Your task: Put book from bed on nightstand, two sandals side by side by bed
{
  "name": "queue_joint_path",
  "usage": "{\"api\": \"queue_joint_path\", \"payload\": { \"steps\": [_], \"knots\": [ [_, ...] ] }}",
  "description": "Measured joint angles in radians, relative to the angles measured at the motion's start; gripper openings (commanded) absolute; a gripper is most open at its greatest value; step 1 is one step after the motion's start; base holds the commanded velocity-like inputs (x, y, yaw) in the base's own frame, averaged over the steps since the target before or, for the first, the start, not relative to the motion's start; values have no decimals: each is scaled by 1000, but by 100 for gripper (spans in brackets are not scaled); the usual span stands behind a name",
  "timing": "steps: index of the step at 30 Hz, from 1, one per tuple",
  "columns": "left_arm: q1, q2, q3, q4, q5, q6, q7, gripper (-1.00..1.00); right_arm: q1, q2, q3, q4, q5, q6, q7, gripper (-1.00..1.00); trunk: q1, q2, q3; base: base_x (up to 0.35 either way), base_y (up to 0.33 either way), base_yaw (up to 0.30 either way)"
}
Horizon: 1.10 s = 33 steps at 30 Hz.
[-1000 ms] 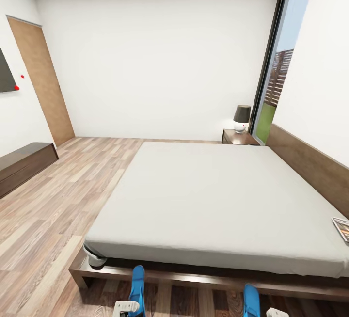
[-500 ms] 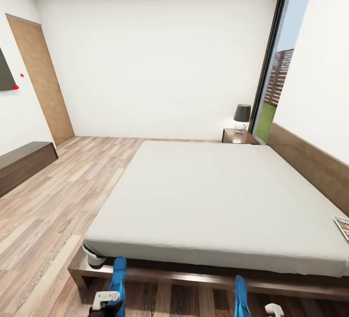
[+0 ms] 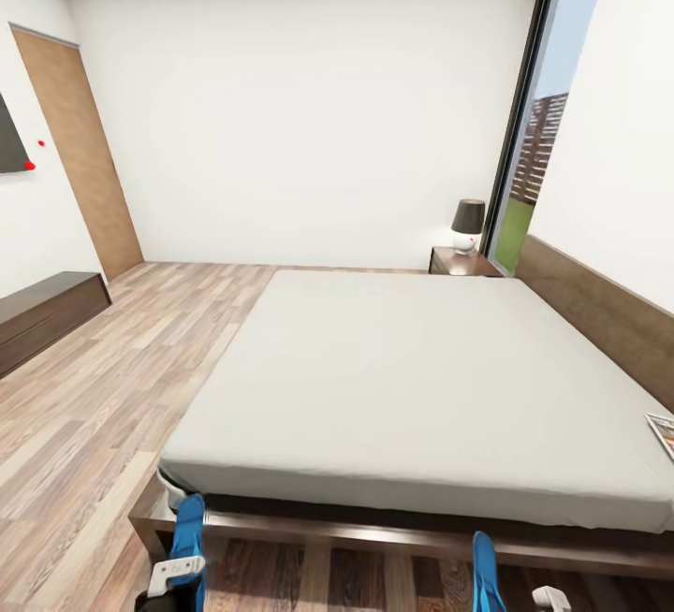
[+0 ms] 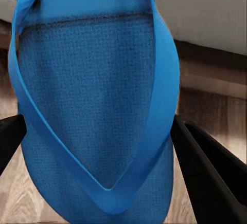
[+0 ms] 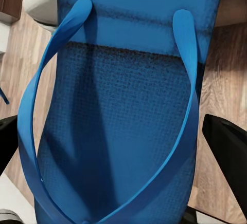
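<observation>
Sandals first: one blue flip-flop in each gripper. Left sandal (image 3: 188,526) hangs near the bed's foot corner; right sandal (image 3: 484,571) sits well apart from it along the frame. Left gripper (image 4: 123,147) has dark fingers (image 4: 206,167) pressed to both edges of the sole, clamped on it. Right gripper (image 5: 123,147) looks the same, fingers (image 5: 229,142) at the sole's sides, though contact is less plain there.

Risks, as I judge them: thin, floppy soles held by the edges could buckle and slip out. Set down from where they hang now, the pair would land far apart, not side by side. A toe could catch the low frame.

Texture: dimpled foam footbed, smooth glossy Y-strap.

Book (image 3: 663,432) lies flat at the mattress edge near the headboard (image 3: 599,317), untouched.

Bed (image 3: 412,369): matte off-white mattress, dark wood platform. Nightstand (image 3: 461,263) stands beyond it, carrying a lamp (image 3: 467,225). Floor (image 3: 84,397) is plank wood.
</observation>
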Motion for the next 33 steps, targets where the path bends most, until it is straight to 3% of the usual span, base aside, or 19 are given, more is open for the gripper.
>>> {"api": "queue_joint_path", "payload": {
  "steps": [4, 8, 10, 17, 22, 33],
  "knots": [
    [0, -2, -8, -1, -20, -7, 100, -100, 0, -2, 0, 0, 0, 0, 0, -100, 15, -28, -13, 0, 0, 0],
    [0, -4, -15, 0, -116, -5, 147, -100, 0, -2, 0, 0, 0, 0, 0, -100, 31, -56, -25, 0, 0, 0],
    [0, -5, -15, 1, -138, -4, 164, -100, 0, -2, 0, 0, 0, 0, 0, -100, 38, -70, -31, 0, 0, 0],
    [-4, -4, -15, -40, -174, 14, 187, -100, 0, -2, 0, 0, 0, 0, 0, -100, 65, -119, -53, 0, 0, 0],
    [-3, -5, -19, -40, -280, 25, 184, -100, 0, -2, 0, 0, 0, 1, 0, -100, 84, -154, -69, 0, 0, 0],
    [-3, -6, -17, -39, -290, 25, 185, -100, 0, -2, 0, 0, 0, 1, 0, -100, 127, -231, -104, 0, 0, 0]
  ]
}}
